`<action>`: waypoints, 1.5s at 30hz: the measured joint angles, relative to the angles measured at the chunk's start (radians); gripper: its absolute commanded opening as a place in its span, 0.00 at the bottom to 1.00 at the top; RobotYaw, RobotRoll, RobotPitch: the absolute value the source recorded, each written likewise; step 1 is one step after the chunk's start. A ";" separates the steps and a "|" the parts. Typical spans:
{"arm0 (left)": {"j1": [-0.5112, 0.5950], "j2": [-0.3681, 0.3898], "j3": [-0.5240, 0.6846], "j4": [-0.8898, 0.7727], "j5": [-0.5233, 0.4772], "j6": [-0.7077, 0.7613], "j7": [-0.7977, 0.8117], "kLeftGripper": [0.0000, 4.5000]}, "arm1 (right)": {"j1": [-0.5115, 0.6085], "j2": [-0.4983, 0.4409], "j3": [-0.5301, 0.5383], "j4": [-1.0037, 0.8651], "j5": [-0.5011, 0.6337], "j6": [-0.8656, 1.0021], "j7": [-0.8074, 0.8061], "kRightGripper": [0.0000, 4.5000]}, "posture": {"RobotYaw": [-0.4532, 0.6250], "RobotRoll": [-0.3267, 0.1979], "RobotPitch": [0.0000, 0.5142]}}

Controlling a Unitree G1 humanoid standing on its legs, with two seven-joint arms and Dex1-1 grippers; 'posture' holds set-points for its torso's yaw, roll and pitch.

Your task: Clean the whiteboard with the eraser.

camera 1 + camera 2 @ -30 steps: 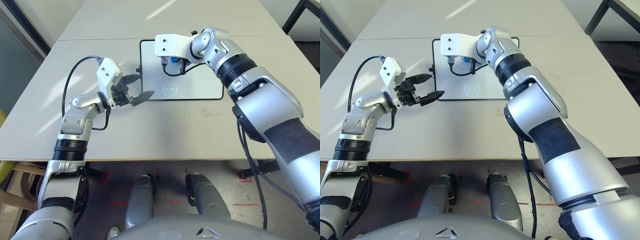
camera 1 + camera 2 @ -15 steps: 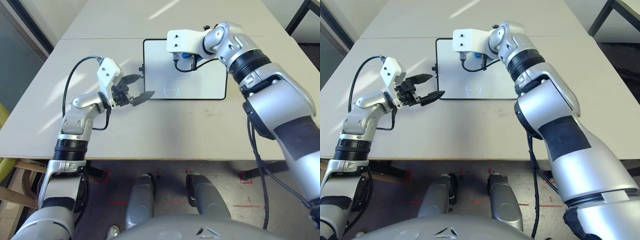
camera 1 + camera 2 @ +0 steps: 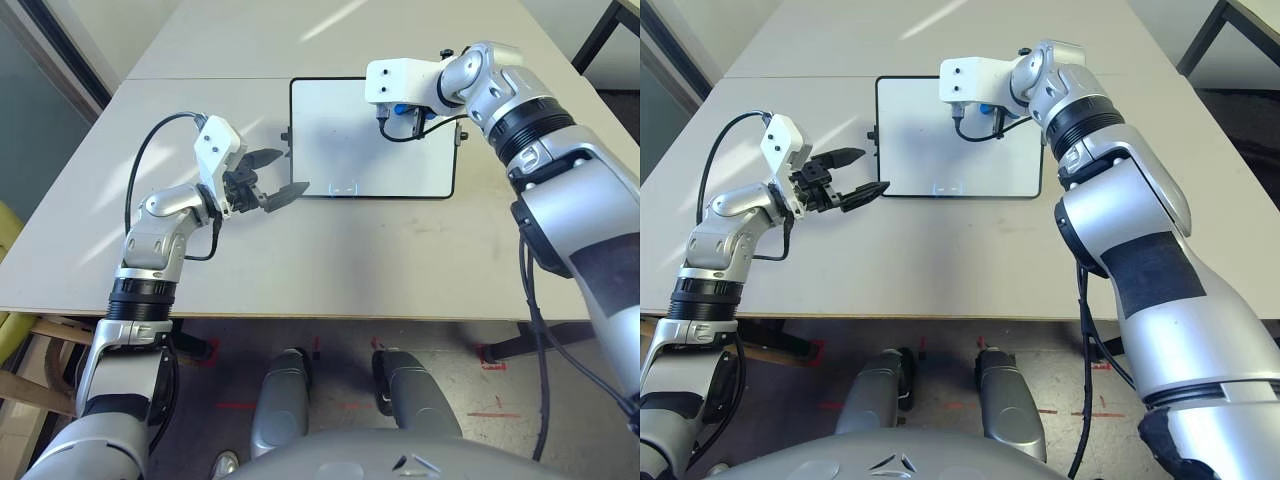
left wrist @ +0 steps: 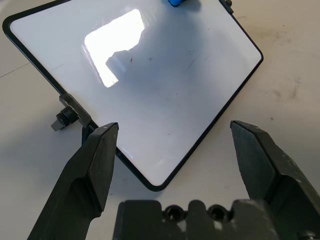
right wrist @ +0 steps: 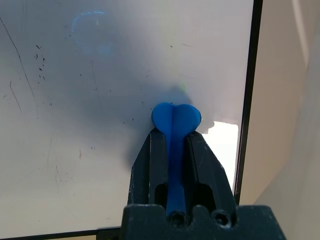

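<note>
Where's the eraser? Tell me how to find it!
Find the whiteboard lying on the table. At its far right part, the right gripper pinches the eraser against the board. It is the small bright blue block, unlike anything nearby.

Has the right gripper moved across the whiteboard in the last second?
Yes. The right gripper, shut on the eraser, moved rightward toward the whiteboard's right edge.

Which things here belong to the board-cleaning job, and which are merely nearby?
Part of the job:
- whiteboard
- eraser, pinched in the right gripper against the board
- left gripper, open beside the board's edge

Merely nearby:
- table
- black cable on the left arm
</note>
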 measured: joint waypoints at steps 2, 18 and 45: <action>-0.001 0.000 0.000 0.000 0.000 0.000 -0.001 1.00 | 0.000 0.003 -0.006 0.000 0.003 0.003 0.001 0.05 | 0.32 0.62 0.26; -0.001 -0.001 0.000 0.001 0.000 0.000 -0.004 1.00 | -0.013 0.086 -0.049 0.004 0.019 0.043 -0.010 0.05 | 0.34 0.62 0.26; 0.004 -0.001 0.000 -0.007 0.000 0.001 0.010 1.00 | -0.025 0.159 -0.099 0.026 0.071 0.064 -0.067 0.05 | 0.36 0.62 0.24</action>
